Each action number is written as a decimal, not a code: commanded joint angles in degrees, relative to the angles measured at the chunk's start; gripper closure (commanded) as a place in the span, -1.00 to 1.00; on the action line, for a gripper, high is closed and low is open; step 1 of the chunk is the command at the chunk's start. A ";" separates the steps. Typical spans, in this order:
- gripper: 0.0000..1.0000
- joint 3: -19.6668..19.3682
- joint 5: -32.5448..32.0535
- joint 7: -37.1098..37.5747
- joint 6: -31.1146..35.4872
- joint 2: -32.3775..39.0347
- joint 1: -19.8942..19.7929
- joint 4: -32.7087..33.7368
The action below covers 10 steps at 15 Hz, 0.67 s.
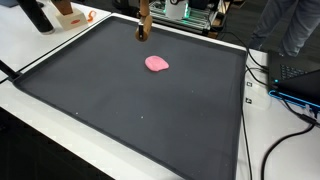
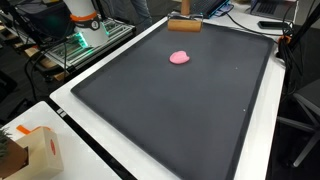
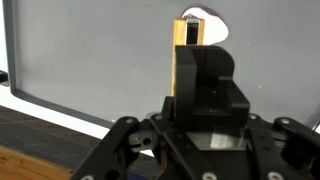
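My gripper (image 1: 143, 30) hangs over the far edge of a black mat (image 1: 120, 110), shut on a wooden roller (image 1: 143, 24) that points down at the mat. In an exterior view the same roller (image 2: 185, 27) lies lengthwise just above the mat's (image 2: 190, 110) far edge, with its wooden handle on top of it. A small pink lump (image 1: 157, 64) lies on the mat a short way in front, apart from the roller; it is also in an exterior view (image 2: 180, 57). In the wrist view the roller (image 3: 184, 50) stands between my black fingers (image 3: 208, 78), and the pale lump (image 3: 216, 28) peeks out behind it.
The mat covers most of a white table (image 1: 40, 130). Cables and a blue-edged device (image 1: 297, 82) lie beside the mat's edge. A cardboard box (image 2: 38, 150) sits at a table corner. An electronics rack (image 2: 88, 40) stands beyond the mat, and a person's legs (image 1: 290, 25) are at the back.
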 commanded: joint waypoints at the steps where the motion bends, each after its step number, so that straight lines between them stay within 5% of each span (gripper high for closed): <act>1: 0.02 -0.11 -0.57 0.44 -0.58 -0.20 0.83 0.19; 10: 0.02 0.14 -1.04 0.61 -1.03 -0.48 1.01 0.22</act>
